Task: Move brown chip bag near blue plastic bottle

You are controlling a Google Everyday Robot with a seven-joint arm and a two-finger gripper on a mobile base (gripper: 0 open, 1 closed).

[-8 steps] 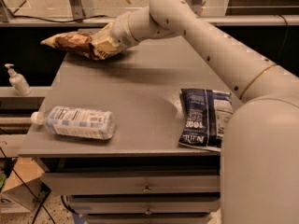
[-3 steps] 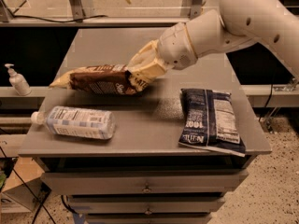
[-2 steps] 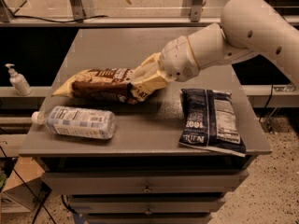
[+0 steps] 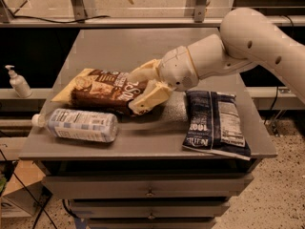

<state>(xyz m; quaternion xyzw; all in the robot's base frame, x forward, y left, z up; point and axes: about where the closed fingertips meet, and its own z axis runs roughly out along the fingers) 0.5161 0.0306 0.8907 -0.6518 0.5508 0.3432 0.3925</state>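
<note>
The brown chip bag (image 4: 101, 90) lies on the grey table (image 4: 143, 44) at the front left, its tan end pointing left. The blue plastic bottle (image 4: 82, 125) lies on its side just in front of it, white cap to the left; the bag's lower edge nearly touches it. My gripper (image 4: 146, 86) reaches in from the right and is opening at the right end of the brown chip bag, one cream finger above it and one below, low over the table.
A dark navy-blue bag with white print (image 4: 215, 123) lies at the front right of the table, next to my arm. A small white pump dispenser (image 4: 18, 82) stands on a ledge left of the table. Drawers sit below the tabletop.
My gripper carried the brown chip bag from the table's back left corner forward. The bag now rests on the table right behind the bottle. The bottle and the navy bag have not moved.
</note>
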